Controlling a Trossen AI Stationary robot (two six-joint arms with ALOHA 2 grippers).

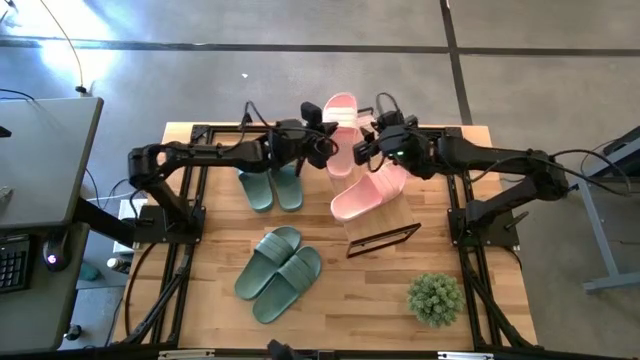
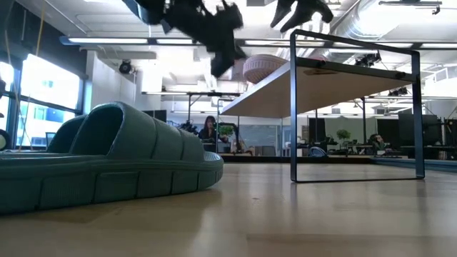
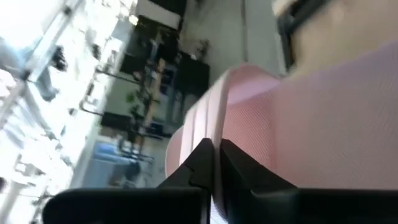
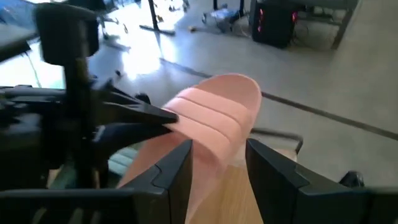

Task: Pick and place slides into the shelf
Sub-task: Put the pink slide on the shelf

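Observation:
A pale pink slide point(image 1: 341, 125) is up at the table's far edge, between both grippers. My left gripper point(image 1: 325, 152) reaches in from the left and is shut on it. My right gripper point(image 1: 362, 150) is open, with both fingers to the right of the slide. The second pink slide point(image 1: 368, 192) lies slantwise on the shelf's wooden top point(image 1: 395, 215). One sage-green pair point(image 1: 270, 188) lies on the table under the left arm. The other green pair point(image 1: 278, 262) lies sole-down nearer the near edge. My left gripper pinches the pink slide's ribbed strap point(image 3: 200, 121) at its side edge between both fingers point(image 3: 239, 168). It comes in roughly level from the table's left, as the right wrist view shows point(image 4: 163, 115). The slide is off the table, its toe end point(image 1: 341, 102) past the far edge. My right gripper's open fingers point(image 4: 180, 165) are just right of the slide; whether they touch it I cannot tell.
A small green potted plant point(image 1: 435, 297) stands near the table's near right corner. The shelf's black frame point(image 2: 293, 107) rises right of the foreground green slide point(image 2: 107, 157) in the low view. Bare wood lies between the shelf and the near green pair.

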